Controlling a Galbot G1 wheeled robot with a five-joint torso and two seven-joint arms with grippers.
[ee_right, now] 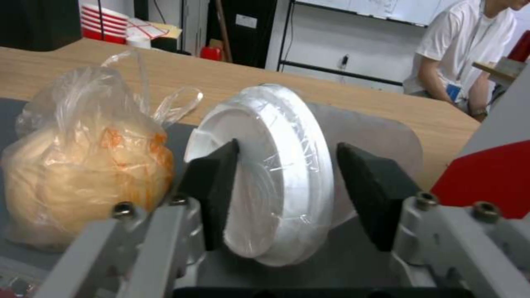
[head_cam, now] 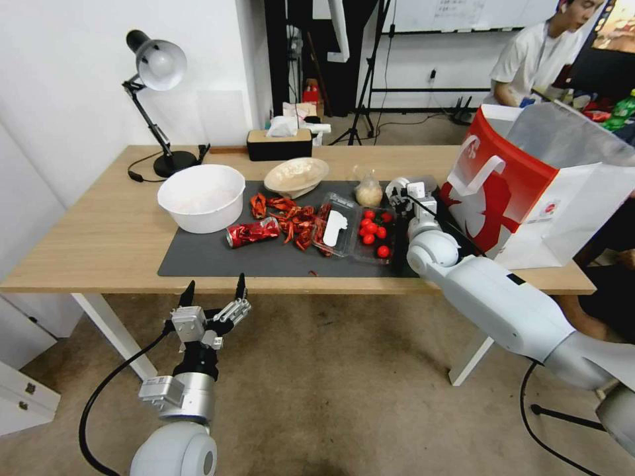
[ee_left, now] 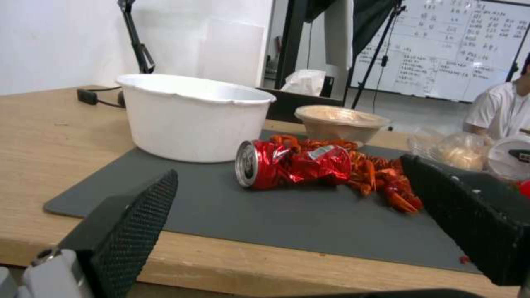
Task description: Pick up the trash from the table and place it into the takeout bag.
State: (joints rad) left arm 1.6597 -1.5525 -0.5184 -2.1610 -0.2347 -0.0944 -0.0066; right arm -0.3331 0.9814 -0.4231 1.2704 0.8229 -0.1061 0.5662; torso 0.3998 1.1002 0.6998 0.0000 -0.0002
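The table (head_cam: 99, 244) was matt pale wood under a smooth, dull grey mat (head_cam: 264, 261); the crushed red can (ee_left: 292, 163), at nine o'clock from the tomato tray (head_cam: 370, 231), was glossy creased metal. The white cup (ee_right: 276, 174) had ridged rims and a clear plastic wrapping. The takeout bag (head_cam: 529, 192) was paper, silvery inside.

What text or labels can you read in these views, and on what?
None can be read.
Takeout bag: white design on the red face and a small sticker, too small to read.
Crushed can: print crumpled, illegible.
Whiteboard: handwriting too blurred.
Person's badge: unreadable.
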